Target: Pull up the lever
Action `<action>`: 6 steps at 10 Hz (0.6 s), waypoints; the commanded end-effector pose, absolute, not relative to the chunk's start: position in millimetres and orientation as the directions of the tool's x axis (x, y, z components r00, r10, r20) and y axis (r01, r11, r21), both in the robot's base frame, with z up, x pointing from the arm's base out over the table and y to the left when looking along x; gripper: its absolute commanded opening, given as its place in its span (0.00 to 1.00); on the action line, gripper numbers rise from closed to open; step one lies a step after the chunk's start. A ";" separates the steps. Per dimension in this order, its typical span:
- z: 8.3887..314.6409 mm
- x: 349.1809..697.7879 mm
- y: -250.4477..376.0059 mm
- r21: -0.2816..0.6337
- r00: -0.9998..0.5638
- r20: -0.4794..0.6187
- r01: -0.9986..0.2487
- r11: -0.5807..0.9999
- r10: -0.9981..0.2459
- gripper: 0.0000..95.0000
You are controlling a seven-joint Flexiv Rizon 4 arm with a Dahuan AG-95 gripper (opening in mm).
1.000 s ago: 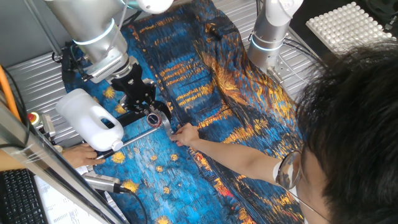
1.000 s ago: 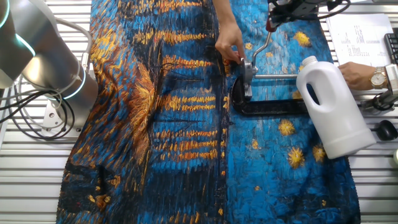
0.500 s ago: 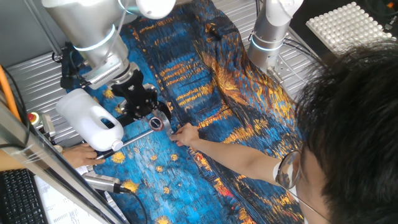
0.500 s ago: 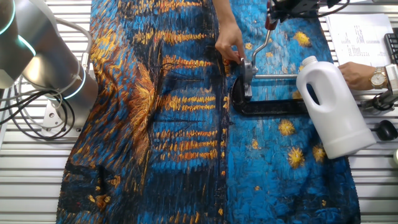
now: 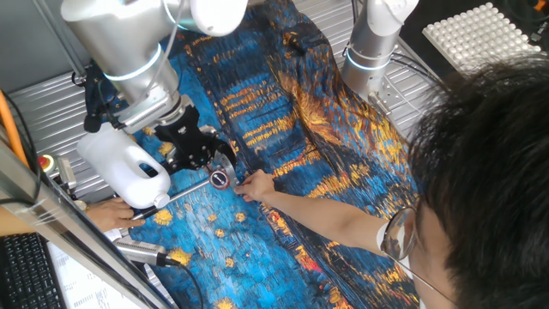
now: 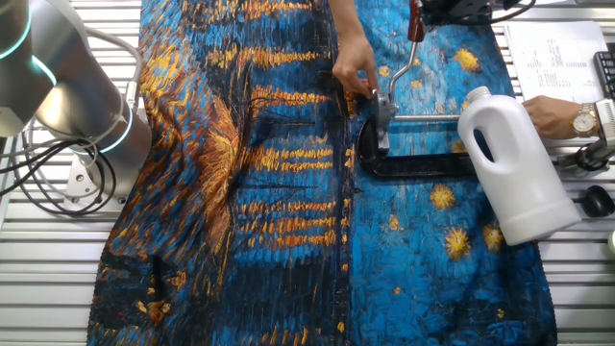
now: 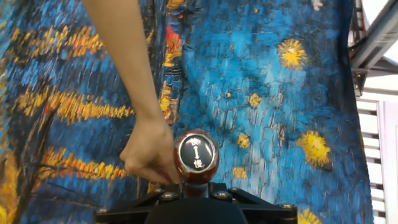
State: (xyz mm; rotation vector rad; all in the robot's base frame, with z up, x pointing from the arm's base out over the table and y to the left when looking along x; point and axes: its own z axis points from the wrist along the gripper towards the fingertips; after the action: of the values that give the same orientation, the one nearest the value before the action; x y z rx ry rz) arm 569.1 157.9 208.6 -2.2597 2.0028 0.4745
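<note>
The lever (image 6: 407, 60) is a thin bar with a dark red sleeve (image 6: 415, 19), rising from the black-and-silver clamp (image 6: 382, 108) that lies on the blue cloth. In the hand view the sleeve's round end (image 7: 196, 157) faces the camera, between the black fingers. My gripper (image 7: 196, 186) is shut on the sleeve. In one fixed view the gripper (image 5: 208, 163) is just left of the sleeve's end (image 5: 220, 178). A person's hand (image 7: 149, 155) presses down on the clamp next to the lever.
A big white jug (image 6: 514, 163) lies across the clamp and its long silver rod (image 6: 428, 118). A second hand (image 6: 550, 115) rests by the jug. The person's arm (image 5: 326, 215) crosses the cloth. A second robot base (image 6: 67, 106) stands at the cloth's edge.
My gripper has moved with the red sleeve in it, and the lever's end has swung further away from the clamp's base. The person's hands and the jug have stayed put.
</note>
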 end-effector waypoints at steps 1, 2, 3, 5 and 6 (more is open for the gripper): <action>207.4 570.7 160.3 0.138 0.090 -0.281 -0.981 -0.133 -0.955 0.00; 206.3 573.0 163.1 0.140 0.080 -0.279 -0.983 -0.122 -0.957 0.00; 205.9 575.8 166.6 0.140 0.071 -0.278 -0.984 -0.113 -0.958 0.00; 206.0 577.6 168.7 0.137 0.075 -0.282 -0.984 -0.118 -0.957 0.00; 206.6 576.5 166.7 0.134 0.086 -0.288 -0.983 -0.129 -0.954 0.00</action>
State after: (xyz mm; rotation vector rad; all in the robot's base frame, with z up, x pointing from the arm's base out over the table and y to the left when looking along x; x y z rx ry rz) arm 578.5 168.5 205.9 -2.2462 2.0113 0.4746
